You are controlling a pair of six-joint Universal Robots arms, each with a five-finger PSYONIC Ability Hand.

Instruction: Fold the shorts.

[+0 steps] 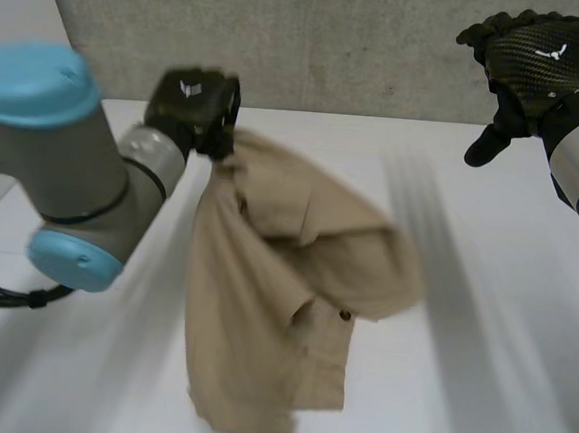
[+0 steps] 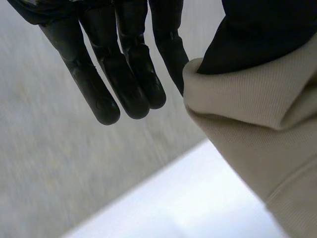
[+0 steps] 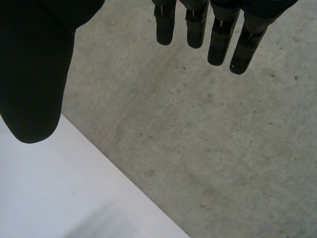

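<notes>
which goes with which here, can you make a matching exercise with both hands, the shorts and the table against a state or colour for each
Things:
1. left hand
2. right hand
3. shorts
4. table

States:
a. raised off to the side, holding nothing
b. tan, hanging crumpled from one hand
c. white, beneath everything else
d. pinching cloth between fingers and thumb

Pairs: 1-d, 2-a, 3-b, 4-c

Left hand point(image 1: 193, 104) is raised, shorts point(image 1: 266, 265) pinched between thumb and straight fingers point(image 2: 133, 84). Right hand point(image 1: 542, 61) is held high and apart, fingers relaxed, thumb spread.
</notes>
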